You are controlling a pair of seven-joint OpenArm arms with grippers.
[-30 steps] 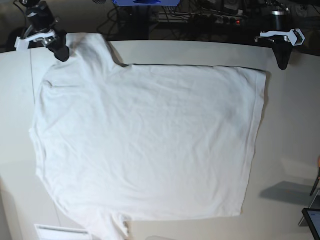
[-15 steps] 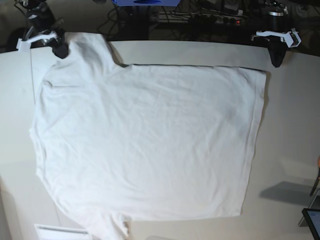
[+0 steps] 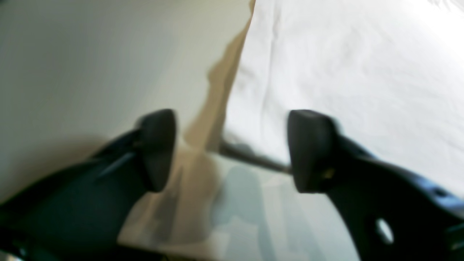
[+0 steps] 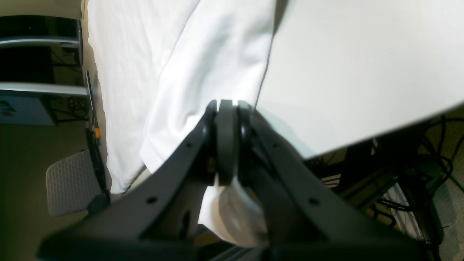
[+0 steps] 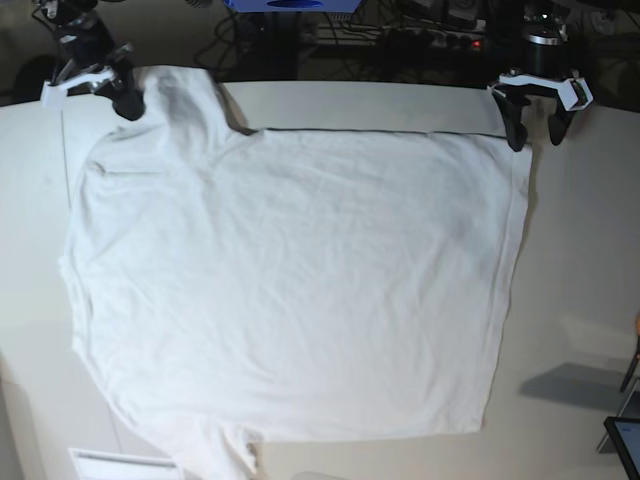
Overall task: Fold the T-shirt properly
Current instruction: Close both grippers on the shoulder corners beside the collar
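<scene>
White T-shirt [image 5: 290, 290] flat on table [image 5: 580, 260]; left gripper [image 5: 533, 130] spread, right gripper [image 5: 125, 100] clenched, seemingly pinching sleeve.

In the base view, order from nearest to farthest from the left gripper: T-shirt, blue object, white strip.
1. T-shirt, corner beside the left gripper.
2. Blue object, at the top edge.
3. White strip, bottom-left corner.

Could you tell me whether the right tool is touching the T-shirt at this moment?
Touching. The right wrist view shows the right tool shut, with the T-shirt's white sleeve fabric running into and under its closed jaws.
</scene>
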